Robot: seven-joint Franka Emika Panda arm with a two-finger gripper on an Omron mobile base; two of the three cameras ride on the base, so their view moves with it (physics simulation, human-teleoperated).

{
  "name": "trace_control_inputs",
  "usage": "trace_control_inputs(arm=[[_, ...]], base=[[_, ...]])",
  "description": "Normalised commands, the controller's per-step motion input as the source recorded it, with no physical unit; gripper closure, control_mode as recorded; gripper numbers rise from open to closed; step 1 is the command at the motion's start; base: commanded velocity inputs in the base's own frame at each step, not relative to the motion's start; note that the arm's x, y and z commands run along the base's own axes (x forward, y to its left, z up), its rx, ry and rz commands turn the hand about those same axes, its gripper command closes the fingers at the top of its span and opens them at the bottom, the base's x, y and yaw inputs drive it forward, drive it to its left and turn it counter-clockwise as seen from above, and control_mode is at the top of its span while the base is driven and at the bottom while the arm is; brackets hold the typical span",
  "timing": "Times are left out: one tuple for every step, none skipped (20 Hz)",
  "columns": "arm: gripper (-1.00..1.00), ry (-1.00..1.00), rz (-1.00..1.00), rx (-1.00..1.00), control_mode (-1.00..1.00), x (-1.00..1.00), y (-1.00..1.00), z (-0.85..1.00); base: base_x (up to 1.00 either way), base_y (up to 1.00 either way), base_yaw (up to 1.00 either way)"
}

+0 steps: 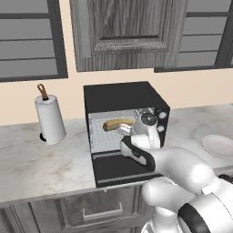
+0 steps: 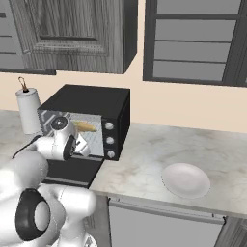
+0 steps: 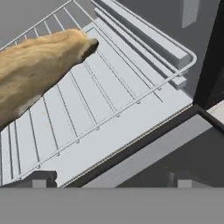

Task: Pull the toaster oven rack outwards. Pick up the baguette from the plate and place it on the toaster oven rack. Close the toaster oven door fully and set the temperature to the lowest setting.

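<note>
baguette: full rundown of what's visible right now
The baguette is a golden-tan loaf with a crusty, matte look and a darker rounded end. It lies flat, lengthwise, on the light-grey wire rack inside the toaster oven, whose door hangs open. Its underside rests on the rack wires; nothing else touches it. The gripper is open and clear of it. In the hand view its far end runs off the left edge.

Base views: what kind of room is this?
A home-style kitchen, apparently: a marble-look counter with grey cabinets above, a toaster oven and a paper towel roll on it.
</note>
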Motion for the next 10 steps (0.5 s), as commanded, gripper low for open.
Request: trace_control_inputs(arm=[[-1.0, -0.08, 0.0, 0.0, -1.0, -0.64, -0.26, 0.81], [-1.0, -0.07, 0.01, 0.0, -1.0, -0.69, -0.36, 0.81], [-1.0, -0.08, 0.06, 0.0, -1.0, -0.78, -0.54, 0.74], [-1.0, -0.08, 0.11, 0.0, -1.0, -0.84, -0.64, 0.59], [-1.0, -0.09, 0.12, 0.0, -1.0, -0.86, -0.71, 0.51], [-1.0, -0.06, 0.13, 0.0, -1.0, -0.81, -0.74, 0.51], [-1.0, -0.01, 0.15, 0.0, -1.0, -0.72, -0.81, 0.36], [-1.0, 0.0, 0.15, 0.0, -1.0, -0.65, -0.81, 0.18], [-1.0, 0.0, 0.17, 0.0, -1.0, -0.63, -0.92, 0.0], [-1.0, 0.0, 0.17, 0.0, -1.0, -0.62, -0.97, 0.0]], base=[[0.0, 0.0, 0.0], [0.0, 0.0, 0.0], [0.0, 0.0, 0.0], [0.0, 0.0, 0.0], [0.0, 0.0, 0.0], [0.0, 0.0, 0.0], [0.0, 0.0, 0.0], [0.0, 0.0, 0.0], [0.0, 0.0, 0.0], [0.0, 0.0, 0.0]])
